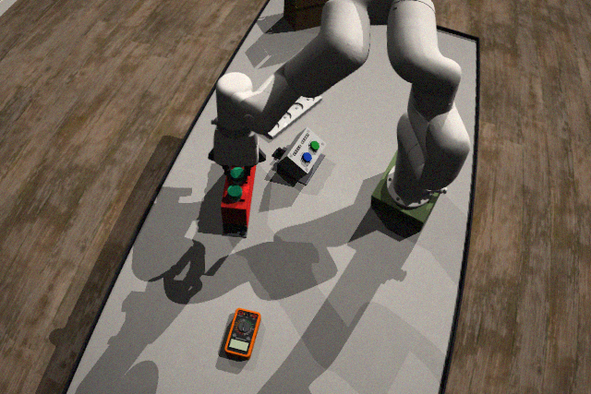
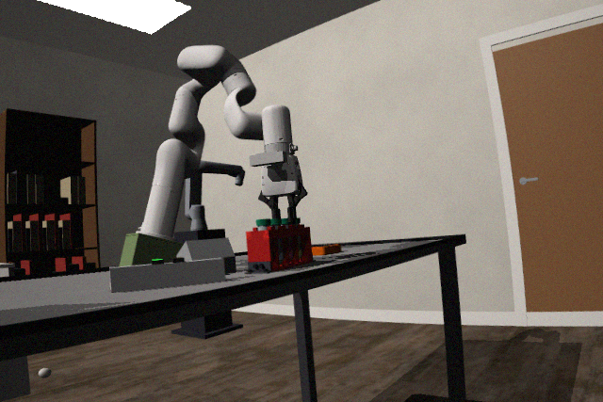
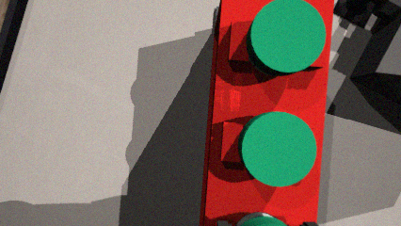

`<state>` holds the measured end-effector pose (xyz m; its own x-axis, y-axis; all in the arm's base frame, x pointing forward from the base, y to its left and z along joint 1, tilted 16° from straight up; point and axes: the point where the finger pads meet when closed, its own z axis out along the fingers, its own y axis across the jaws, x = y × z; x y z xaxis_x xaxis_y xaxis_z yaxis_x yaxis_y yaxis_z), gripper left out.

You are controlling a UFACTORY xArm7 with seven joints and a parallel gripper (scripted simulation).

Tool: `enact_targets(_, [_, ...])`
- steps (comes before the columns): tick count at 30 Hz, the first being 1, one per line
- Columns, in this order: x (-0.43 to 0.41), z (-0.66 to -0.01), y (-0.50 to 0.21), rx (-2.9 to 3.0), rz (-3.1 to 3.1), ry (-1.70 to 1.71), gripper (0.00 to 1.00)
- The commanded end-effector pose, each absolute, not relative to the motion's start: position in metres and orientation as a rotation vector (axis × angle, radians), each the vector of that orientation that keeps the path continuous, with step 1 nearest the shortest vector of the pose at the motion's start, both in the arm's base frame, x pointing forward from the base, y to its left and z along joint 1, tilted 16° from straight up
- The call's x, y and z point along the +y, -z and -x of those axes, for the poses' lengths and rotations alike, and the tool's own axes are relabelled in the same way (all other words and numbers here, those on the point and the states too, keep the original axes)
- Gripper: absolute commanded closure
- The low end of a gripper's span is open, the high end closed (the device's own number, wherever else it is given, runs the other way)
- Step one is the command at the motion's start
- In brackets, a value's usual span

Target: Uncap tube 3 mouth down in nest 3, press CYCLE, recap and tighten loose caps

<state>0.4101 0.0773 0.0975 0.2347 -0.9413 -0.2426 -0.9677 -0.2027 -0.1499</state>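
The red decapping station (image 1: 235, 198) stands on the table with green-capped tubes in a row. Two caps are uncovered in the top view, one (image 1: 234, 192) and one (image 1: 236, 173); both also show in the wrist view, one (image 3: 288, 35) and one (image 3: 279, 148). My gripper (image 2: 284, 217) stands upright over the station, one place further along the row. It is shut on the green cap of tube 3 (image 3: 259, 220), which shows only at the bottom edge of the wrist view. The fourth tube is hidden under the gripper. The key housing (image 1: 303, 151) carries the blue key (image 1: 306, 157) and the green key (image 1: 314, 145).
The white cap tray (image 1: 293, 115) lies behind the station, partly under the arm. A small green light (image 2: 156, 260) shows on a grey block in the exterior view. An orange multimeter (image 1: 242, 332) lies near the front. A brown box (image 1: 310, 1) stands at the far end.
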Motion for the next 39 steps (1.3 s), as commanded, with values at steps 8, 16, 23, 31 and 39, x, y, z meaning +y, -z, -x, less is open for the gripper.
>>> enact_targets(8, [0.077,-0.412,-0.099,1.992,2.073,-0.17,1.0])
enact_targets(16, [0.077,-0.412,-0.099,2.126,1.945,-0.194,1.0])
enact_targets(23, [0.077,-0.412,-0.099,2.126,1.945,-0.194,0.54])
enact_targets(31, [0.076,-0.411,-0.102,2.126,1.945,-0.194,0.54])
enact_targets(39, [0.071,-0.41,-0.119,2.126,1.945,-0.194,0.54])
